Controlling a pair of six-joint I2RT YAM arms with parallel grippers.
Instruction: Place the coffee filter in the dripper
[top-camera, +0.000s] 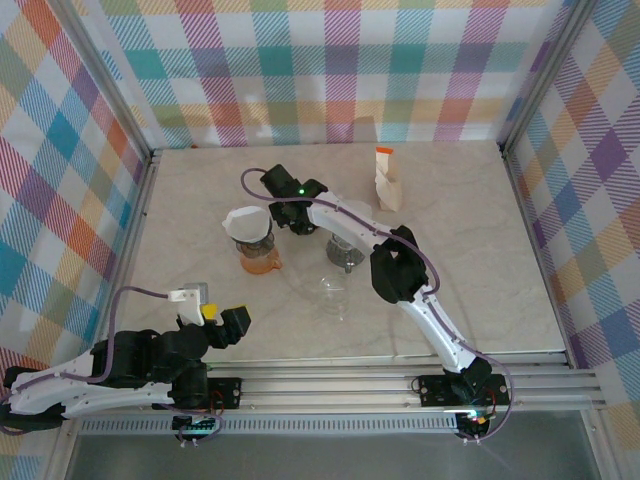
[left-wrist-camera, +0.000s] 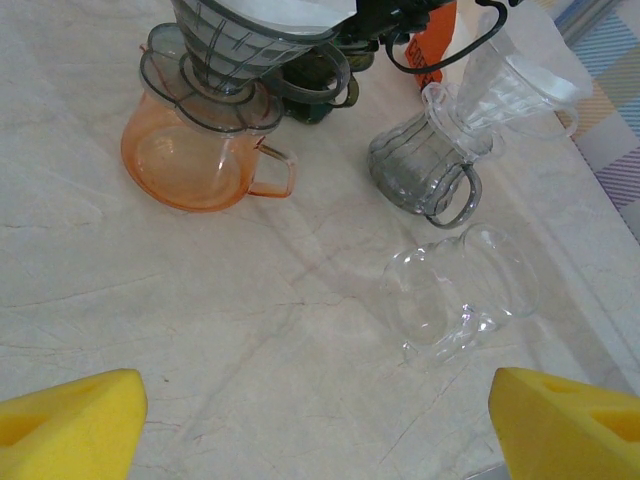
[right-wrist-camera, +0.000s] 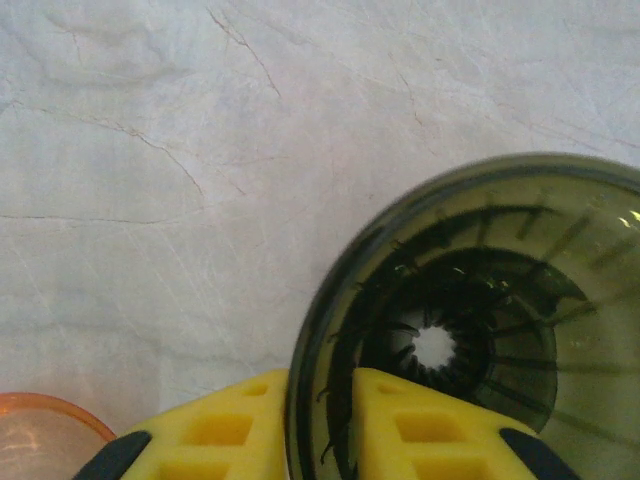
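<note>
Left claw (left-wrist-camera: 320, 430): yellow pads wide apart, well above tabletop (left-wrist-camera: 200, 330).
Right claw (right-wrist-camera: 320, 392): clamped on rim of smoked dripper (right-wrist-camera: 470, 330), far side cropped.
Coffee filter (top-camera: 245, 219): seated in ribbed dripper (left-wrist-camera: 235, 55) atop orange carafe (left-wrist-camera: 190, 160).
Filter pack (top-camera: 388, 182): orange label, print unreadable.

No text, brand, number or sign can be read anywhere. The paper packet (top-camera: 388, 180) with the orange top stands behind and well to the right of the orange jug (top-camera: 259, 258), and it is too small to tell any print on it. The dark dripper (right-wrist-camera: 520, 300), just beside the orange jug, shows only plain ribs without letters.
</note>
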